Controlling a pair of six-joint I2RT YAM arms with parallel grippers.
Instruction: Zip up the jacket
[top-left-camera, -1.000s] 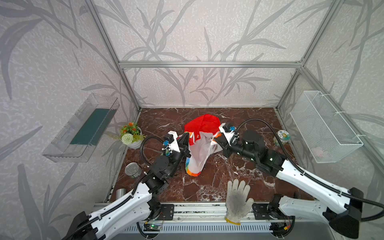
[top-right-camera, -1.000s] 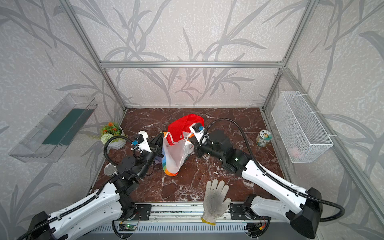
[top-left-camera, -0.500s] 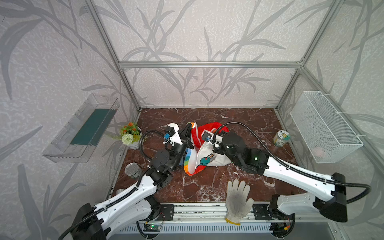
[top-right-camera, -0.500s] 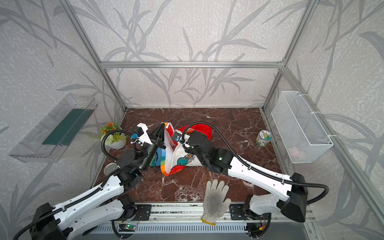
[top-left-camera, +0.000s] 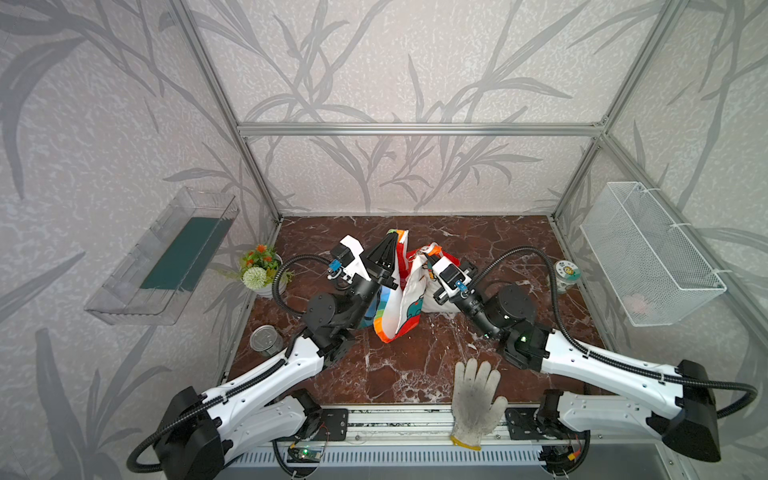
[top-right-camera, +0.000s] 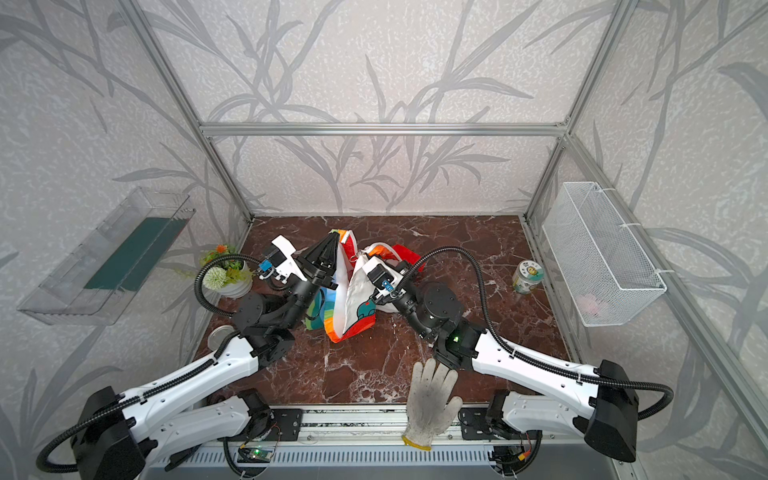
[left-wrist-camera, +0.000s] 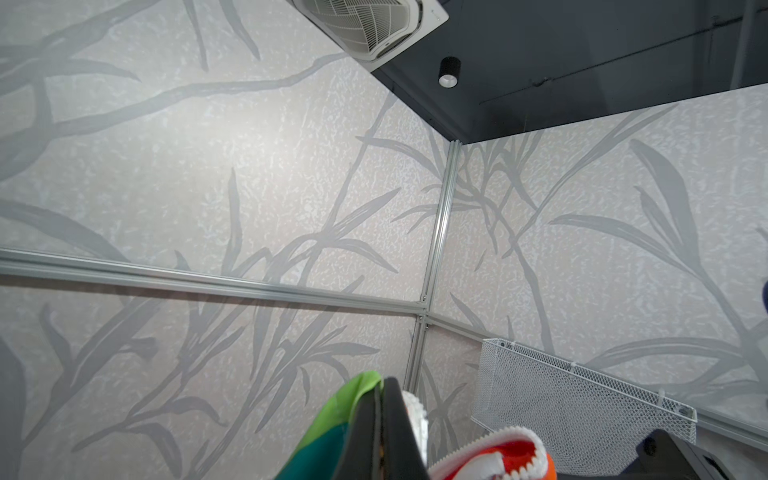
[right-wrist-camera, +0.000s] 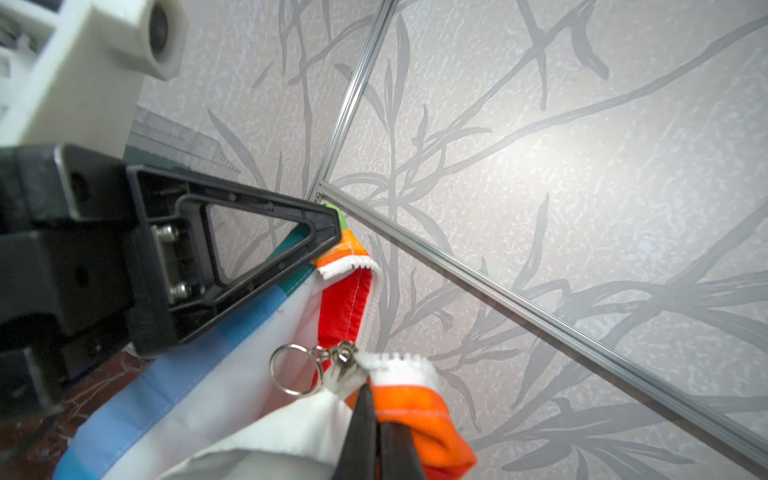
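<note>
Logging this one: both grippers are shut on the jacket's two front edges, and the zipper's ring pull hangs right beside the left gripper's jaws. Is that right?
One detail is wrong. The ring pull hangs beside the right gripper, not the left gripper; the right wrist view shows it. Both are indeed shut on the jacket at its two front edges.

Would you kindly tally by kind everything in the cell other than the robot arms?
Garments: 2 (rainbow-striped child's jacket, dirty white knit work glove)
Table containers: 2 (silver tin can, small labelled jar)
Potted artificial flowers: 1
Wall holders: 2 (clear plastic tray, white wire basket)
Unidentified pinkish item inside basket: 1
Total: 8
</note>
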